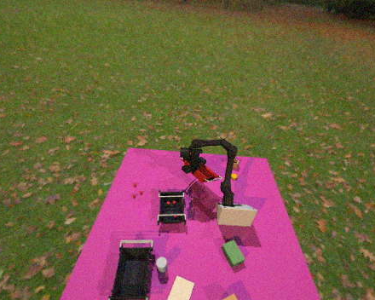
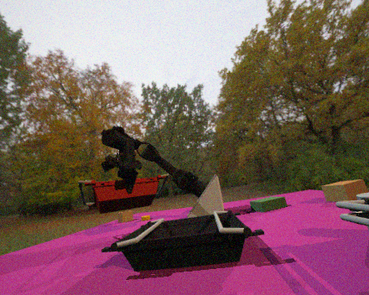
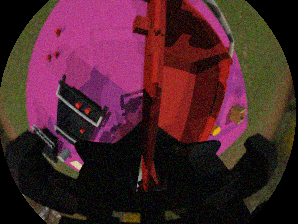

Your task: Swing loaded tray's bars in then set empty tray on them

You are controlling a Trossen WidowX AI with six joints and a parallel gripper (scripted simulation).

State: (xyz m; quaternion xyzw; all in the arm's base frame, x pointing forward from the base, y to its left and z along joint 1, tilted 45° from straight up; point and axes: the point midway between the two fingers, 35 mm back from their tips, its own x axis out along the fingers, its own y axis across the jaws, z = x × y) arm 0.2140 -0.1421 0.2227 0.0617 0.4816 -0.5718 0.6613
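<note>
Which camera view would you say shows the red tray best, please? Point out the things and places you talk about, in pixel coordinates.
The exterior view: the red tray (image 1: 206, 172) (image 2: 127, 194) (image 3: 177, 95) appears there side-on, raised off the table, with a bar at each end. The top view shows it small and partly hidden by the gripper (image 1: 191, 166) (image 2: 128, 186) (image 3: 149, 172); the wrist view shows its wall and interior close up, cropped.
</note>
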